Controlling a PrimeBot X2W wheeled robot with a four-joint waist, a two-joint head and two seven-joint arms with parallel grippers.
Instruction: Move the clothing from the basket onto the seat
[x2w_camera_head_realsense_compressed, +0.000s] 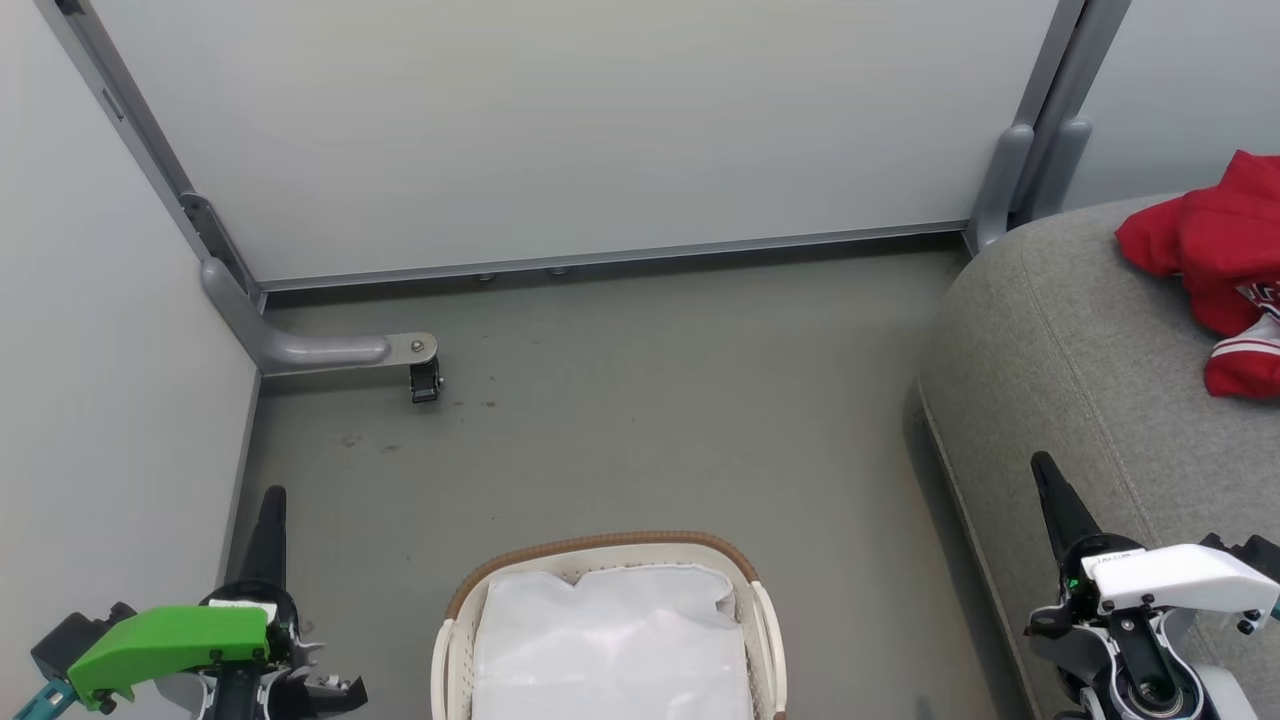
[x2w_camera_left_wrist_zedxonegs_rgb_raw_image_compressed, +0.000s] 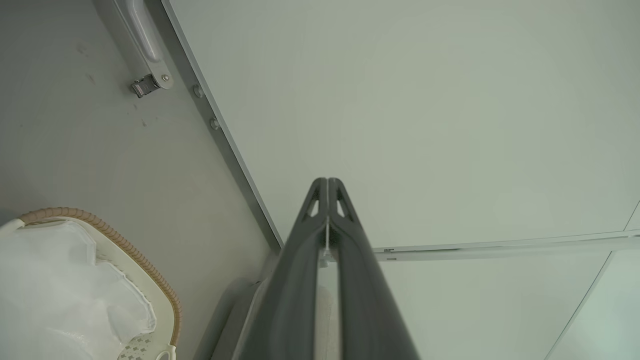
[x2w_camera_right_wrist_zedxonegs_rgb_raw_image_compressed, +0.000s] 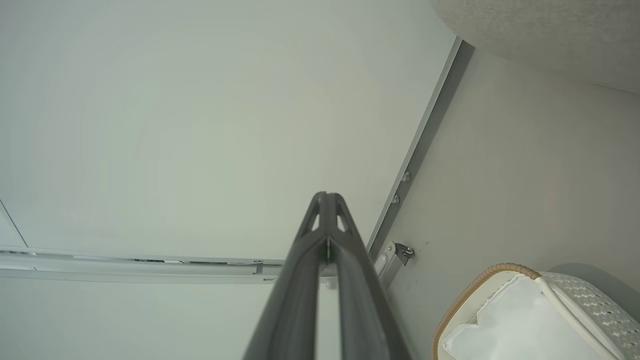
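Your left gripper (x2w_camera_head_realsense_compressed: 272, 497) and right gripper (x2w_camera_head_realsense_compressed: 1043, 465) had their jaws pressed together and empty. The bright red clothing (x2w_camera_head_realsense_compressed: 1220, 250) lay ahead-right of the right one, on the grey woven seat (x2w_camera_head_realsense_compressed: 1060, 330).

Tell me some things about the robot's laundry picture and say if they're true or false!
1. The red clothing lies on the grey seat. True.
2. The basket is full of red clothes. False: a white sheet lies in it, no red.
3. The left gripper holds a shirt. False: it is shut on nothing.
4. The right gripper is shut. True.
5. The basket stands on the seat. False: it stands on the floor.
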